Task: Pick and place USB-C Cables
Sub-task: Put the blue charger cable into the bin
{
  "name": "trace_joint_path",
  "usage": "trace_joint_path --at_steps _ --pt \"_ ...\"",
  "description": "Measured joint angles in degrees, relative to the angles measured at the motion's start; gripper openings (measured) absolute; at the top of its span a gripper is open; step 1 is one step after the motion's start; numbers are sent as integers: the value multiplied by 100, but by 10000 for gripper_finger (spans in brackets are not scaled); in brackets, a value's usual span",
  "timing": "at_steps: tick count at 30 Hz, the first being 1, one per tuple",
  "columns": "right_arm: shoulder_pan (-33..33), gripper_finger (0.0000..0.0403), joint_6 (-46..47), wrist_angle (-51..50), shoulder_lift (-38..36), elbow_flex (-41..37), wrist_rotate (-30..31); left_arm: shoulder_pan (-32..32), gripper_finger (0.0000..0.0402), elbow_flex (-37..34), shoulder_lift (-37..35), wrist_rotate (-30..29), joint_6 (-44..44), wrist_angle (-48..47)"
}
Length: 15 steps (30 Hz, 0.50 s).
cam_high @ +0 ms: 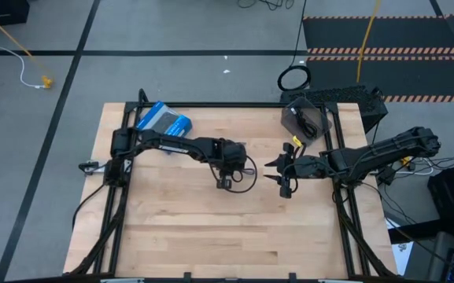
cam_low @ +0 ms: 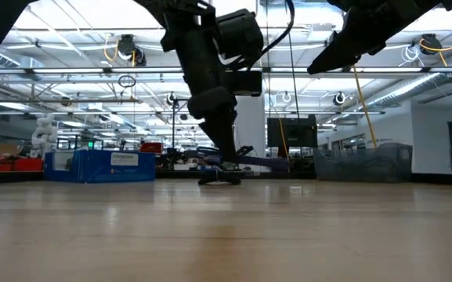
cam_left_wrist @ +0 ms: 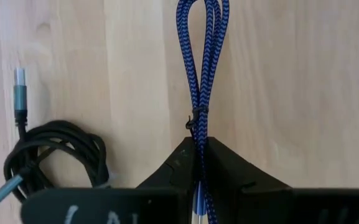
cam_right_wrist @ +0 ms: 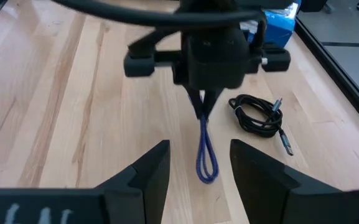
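Pinched between the left gripper's (cam_left_wrist: 199,163) closed fingers, the blue-purple USB-C cable (cam_left_wrist: 202,68) holds its looped end out in the air above the wooden table (cam_high: 187,228) near the middle; a coiled black USB-C cable (cam_left_wrist: 51,155) lies just beside it; the right gripper (cam_right_wrist: 199,163), fingers spread and empty, hovers to the right, facing the left one; a blue-and-grey box (cam_high: 164,119) sits at the far left.

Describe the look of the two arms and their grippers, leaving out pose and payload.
Both arms are dark, near-black, jointed links with black cables looped alongside. The left gripper has a boxy black body with a crossbar. The right gripper has two broad, wedge-shaped black fingers. Yellow tags show near the right arm's wrist.
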Motion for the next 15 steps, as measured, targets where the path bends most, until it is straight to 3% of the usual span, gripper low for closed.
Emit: trace_joint_path --at_steps 7,15 --pt "0 160 6 -109 0 0 -2 -75 33 215 -303 -141 -300 -752" --pt "0 160 112 -178 0 -2 -4 -114 33 205 -1169 -160 -482 -1159"
